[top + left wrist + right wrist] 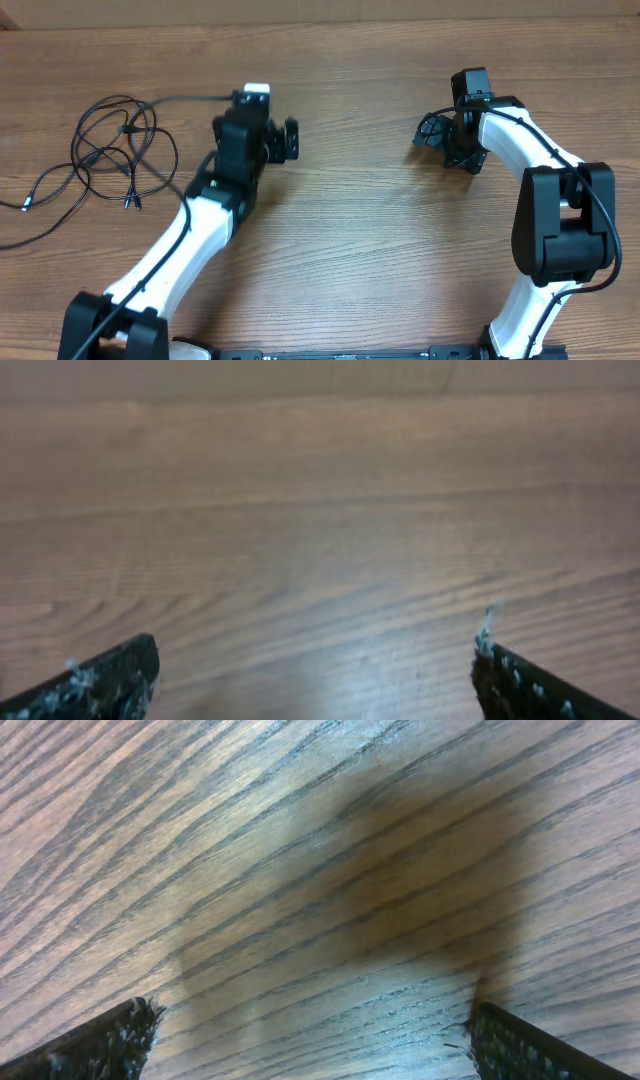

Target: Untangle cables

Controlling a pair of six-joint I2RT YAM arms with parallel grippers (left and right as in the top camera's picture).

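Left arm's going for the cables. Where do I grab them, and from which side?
Probably the bunched crossing near the top of the cables, from straight above, with the open left gripper across the strands. The cords lie flat on the table, so a sideways approach would likely push them.

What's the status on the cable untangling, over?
Left gripper open, empty. Right gripper open, empty. Cables tangled far left, untouched. No obstruction seen.
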